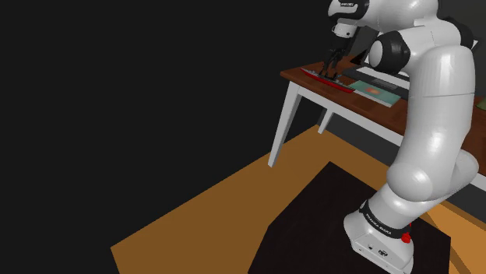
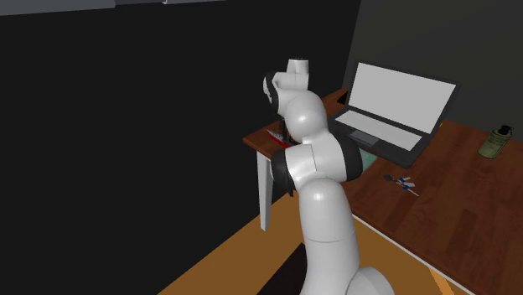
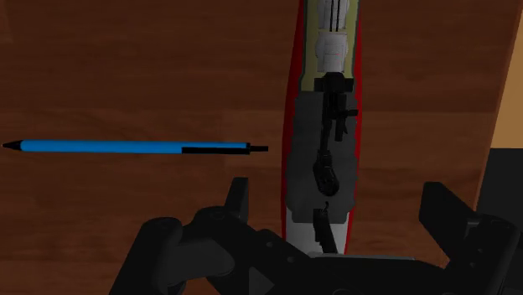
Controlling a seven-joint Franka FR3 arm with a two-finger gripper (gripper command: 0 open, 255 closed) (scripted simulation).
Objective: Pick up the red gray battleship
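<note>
The battleship (image 3: 327, 126) is a long, slim model with red hull sides, a gray deck, black superstructure amidships and a cream section toward one end. It sits keel-down on the desk (image 3: 126, 67) near a corner, running from ten o'clock to four o'clock in the shoulder view.

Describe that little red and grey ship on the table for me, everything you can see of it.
The battleship is a long, slim model with red hull sides, a grey deck, a pale beige superstructure, and black guns and masts along its middle. It sits upright on its keel on the brown wooden table, near the table's edge. The open gripper straddles one end, its fingers apart and not touching it. A blue pen lies beside it, apart from it.
</note>
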